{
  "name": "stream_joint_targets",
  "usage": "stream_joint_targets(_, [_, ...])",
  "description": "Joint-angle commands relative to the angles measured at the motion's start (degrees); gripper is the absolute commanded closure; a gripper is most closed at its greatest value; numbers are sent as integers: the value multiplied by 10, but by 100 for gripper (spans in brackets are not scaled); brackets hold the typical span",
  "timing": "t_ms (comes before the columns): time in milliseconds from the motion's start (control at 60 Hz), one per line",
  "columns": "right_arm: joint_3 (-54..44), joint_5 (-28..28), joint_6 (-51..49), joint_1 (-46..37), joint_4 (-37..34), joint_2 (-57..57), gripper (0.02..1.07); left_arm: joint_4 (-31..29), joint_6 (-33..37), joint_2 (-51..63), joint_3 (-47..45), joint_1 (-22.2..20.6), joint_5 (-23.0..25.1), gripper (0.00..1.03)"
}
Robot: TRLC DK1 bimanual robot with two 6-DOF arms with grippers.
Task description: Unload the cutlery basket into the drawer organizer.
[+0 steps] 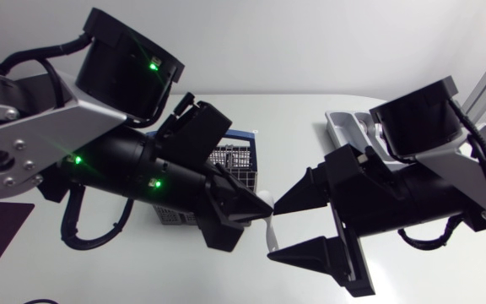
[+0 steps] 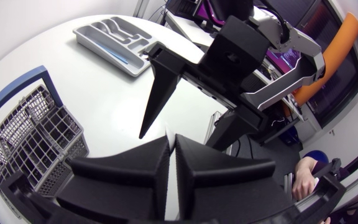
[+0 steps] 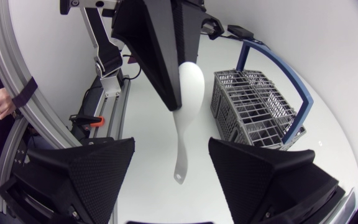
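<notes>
The white spoon [image 3: 186,106] hangs in the air over the table [image 2: 107,102], bowl uppermost and handle pointing down at the tabletop. Our left gripper [image 1: 258,207] holds it by the bowl end. Its 2 black wedge fingers are clamped on the spoon, and in the left wrist view they meet with only a thin slit between them. Part of the bowl and the whole handle show beyond their tips.

Our right gripper [image 3: 171,144] faces the spoon with its 2 fingers spread wide. The end of the handle lies between them, and as far as we can see neither finger touches it. In the head view the tip of 1 right finger is just beside the left gripper's tip.

The grey wire cutlery basket [image 3: 253,102] stands upright on the table near the spoon, on the left gripper's side, with its blue handle [image 1: 245,133] arching over it. From above, our left arm [image 1: 99,160] covers much of it.

The grey drawer organizer [image 2: 101,55] lies well apart from the basket, towards the far edge of the table on our right arm's side. In the head view our right arm [image 1: 420,181] hides part of it. Some cutlery lies in its compartments, but it is too small for us to tell which pieces

Our left arm comes in from the left and our right arm from the right, and the 2 grippers meet near the middle of the table
</notes>
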Motion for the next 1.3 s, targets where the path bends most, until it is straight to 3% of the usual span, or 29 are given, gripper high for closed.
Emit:
stream_joint_targets(0, [18, -9, 16, 4, -2, 7, 39, -3, -8, 11, 20, -5, 9, 99])
stream_joint_targets(417, [23, -18, 19, 4, 0, 37, 92, -4, -8, 6, 17, -1, 9, 99])
stream_joint_targets(583, [27, -19, 23, -1, -3, 38, 101, -4, -8, 5, 16, -2, 9, 99])
stream_joint_targets(800, [30, -18, 27, -5, -16, 31, 102, -6, -8, -2, 19, 2, 9, 97])
stream_joint_targets(850, [30, -16, 27, -5, -19, 30, 102, -6, -8, -4, 20, 5, 9, 89])
stream_joint_targets(917, [29, -14, 27, -3, -27, 28, 102, -6, -8, -8, 28, 15, 9, 41])
stream_joint_targets(950, [29, -14, 27, -2, -30, 28, 102, -6, -10, -9, 29, 17, 9, 32])
stream_joint_targets(983, [27, -11, 27, -2, -34, 28, 102, -6, -15, -12, 36, 24, 9, 11])
stream_joint_targets(1033, [25, -9, 27, -2, -39, 28, 102, -5, -20, -14, 41, 30, 9, 4])
stream_joint_targets(1283, [11, 11, 10, -21, -70, 18, 102, 17, -69, -23, 70, 59, -16, 4])
